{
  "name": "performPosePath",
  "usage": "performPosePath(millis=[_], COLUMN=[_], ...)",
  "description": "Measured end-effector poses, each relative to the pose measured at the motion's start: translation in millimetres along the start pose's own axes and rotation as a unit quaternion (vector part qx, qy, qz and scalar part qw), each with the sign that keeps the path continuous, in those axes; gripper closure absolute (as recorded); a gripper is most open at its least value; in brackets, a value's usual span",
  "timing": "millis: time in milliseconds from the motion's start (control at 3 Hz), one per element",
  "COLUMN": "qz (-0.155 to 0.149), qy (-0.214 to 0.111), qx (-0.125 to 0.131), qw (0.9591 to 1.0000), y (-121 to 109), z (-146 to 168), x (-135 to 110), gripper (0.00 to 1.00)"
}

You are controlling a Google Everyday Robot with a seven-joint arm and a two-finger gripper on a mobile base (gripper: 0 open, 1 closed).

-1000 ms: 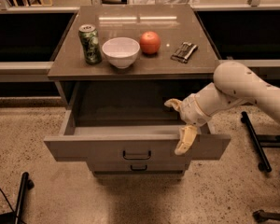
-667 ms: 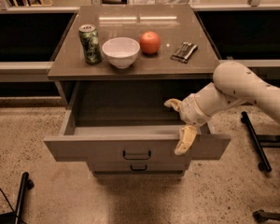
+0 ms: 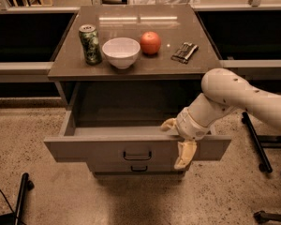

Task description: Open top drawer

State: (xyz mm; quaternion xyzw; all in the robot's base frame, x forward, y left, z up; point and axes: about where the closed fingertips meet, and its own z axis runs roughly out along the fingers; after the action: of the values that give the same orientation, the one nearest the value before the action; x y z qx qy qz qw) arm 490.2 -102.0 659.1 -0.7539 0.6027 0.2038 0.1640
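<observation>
The top drawer (image 3: 107, 150) of the grey-beige cabinet stands pulled far out, its inside showing bare, with the dark pull handle (image 3: 136, 155) at the centre of its front. My gripper (image 3: 173, 144) is at the right part of the drawer's front panel. One cream finger (image 3: 168, 124) lies over the top edge on the inner side, and the other finger (image 3: 185, 154) hangs down the outer face. The fingers are spread apart, and the front's top edge runs between them. My white arm reaches in from the right.
On the cabinet top (image 3: 75, 64) stand a green can (image 3: 90, 44), a white bowl (image 3: 121, 52), a red apple (image 3: 151, 43) and a dark packet (image 3: 185, 52). A lower drawer handle (image 3: 139, 168) shows beneath. Black stand legs (image 3: 255, 142) are on the floor at right and another leg (image 3: 19, 196) at lower left.
The gripper has come down a little onto the drawer's front edge and the arm has shifted slightly left. The drawer stays as far out as before.
</observation>
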Motion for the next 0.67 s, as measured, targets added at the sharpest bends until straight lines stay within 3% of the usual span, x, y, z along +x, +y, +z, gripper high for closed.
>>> performPosePath(millis=[333, 667], qz=[-0.015, -0.024], qy=[0.026, 0.035], qx=[-0.045, -0.063], qw=[0.9985, 0.9971], y=[31.9, 47.5], z=[8.0, 6.0], x=[-7.2, -13.7], gripper=[0.43, 0.66])
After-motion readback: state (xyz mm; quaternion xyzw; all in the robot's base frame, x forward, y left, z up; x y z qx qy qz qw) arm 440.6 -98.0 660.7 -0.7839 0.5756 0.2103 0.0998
